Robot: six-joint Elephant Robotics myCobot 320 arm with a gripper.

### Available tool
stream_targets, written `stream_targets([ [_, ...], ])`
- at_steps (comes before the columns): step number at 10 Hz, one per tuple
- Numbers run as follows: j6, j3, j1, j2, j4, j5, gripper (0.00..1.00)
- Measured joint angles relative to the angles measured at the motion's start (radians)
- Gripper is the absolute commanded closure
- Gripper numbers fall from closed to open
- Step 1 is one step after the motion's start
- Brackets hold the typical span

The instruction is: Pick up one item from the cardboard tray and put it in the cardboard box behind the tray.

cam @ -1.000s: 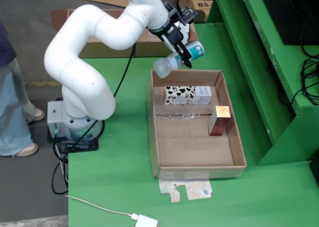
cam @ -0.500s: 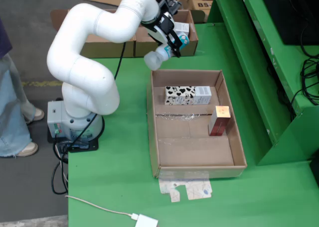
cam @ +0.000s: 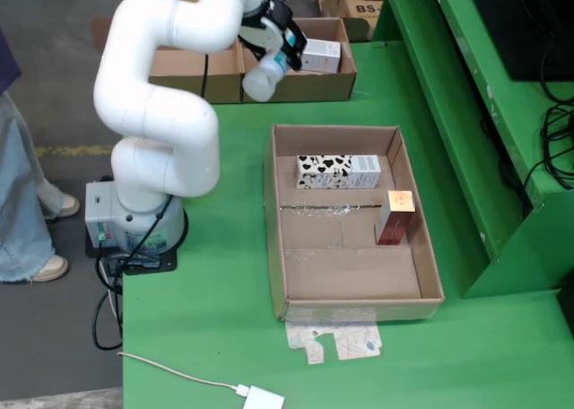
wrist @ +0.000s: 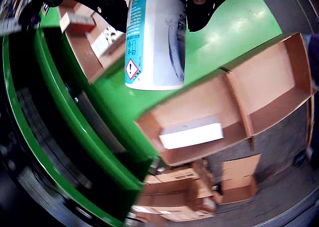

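My gripper (cam: 280, 43) is shut on a white and teal bottle (cam: 267, 73) and holds it in the air over the front wall of the cardboard box (cam: 309, 86) behind the tray. In the gripper view the bottle (wrist: 155, 35) hangs down from the black fingers (wrist: 202, 10), above the box (wrist: 234, 107). A white carton (cam: 321, 56) lies in the box and also shows in the gripper view (wrist: 192, 132). The cardboard tray (cam: 345, 288) holds a cow-patterned carton (cam: 337, 170) lying flat and a red-brown carton (cam: 395, 217) standing upright.
A raised green shelf (cam: 466, 113) borders the table on the right. A second box compartment (cam: 184, 68) sits left of the target box. A white cable and plug (cam: 260, 396) lie at the front. A person (cam: 22, 185) stands at the left.
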Motion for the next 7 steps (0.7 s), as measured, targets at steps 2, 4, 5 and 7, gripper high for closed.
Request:
stream_targets([
  [2,-0.028,0.055,0.086,-0.081,-0.021,0.005,1.00],
  [4,-0.037,0.066,0.181,-0.103,-0.071,0.006,1.00],
  [5,-0.034,0.107,0.222,-0.135,-0.100,0.005,1.00],
  [7,-0.011,0.130,0.319,-0.179,-0.144,-0.008,1.00],
])
